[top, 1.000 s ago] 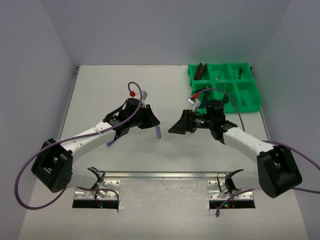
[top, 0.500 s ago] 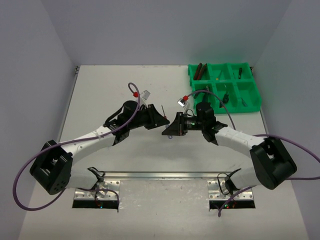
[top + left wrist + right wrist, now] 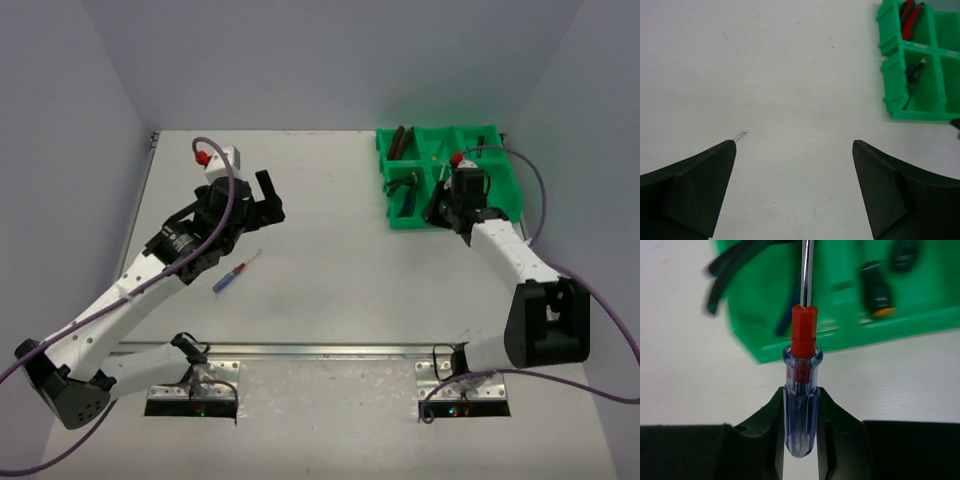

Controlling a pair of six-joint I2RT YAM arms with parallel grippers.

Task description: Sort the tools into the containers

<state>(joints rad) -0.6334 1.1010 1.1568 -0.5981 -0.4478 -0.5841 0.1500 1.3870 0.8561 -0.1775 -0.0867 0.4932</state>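
Progress report: the green tray (image 3: 508, 200), upper right of the top view, already holds red-black pliers (image 3: 400, 140) and a few other tools. As far as I can see, only one blue-handled screwdriver (image 3: 235, 272) is left on the table (image 3: 330, 250), left of centre. My right gripper (image 3: 800, 390) is clamped on a clear-handled screwdriver (image 3: 801, 425) at the tray's near edge, shaft reaching over it, while the left gripper (image 3: 272, 197) hangs spread wide and empty just above the loose one in frame, tipped toward the table.
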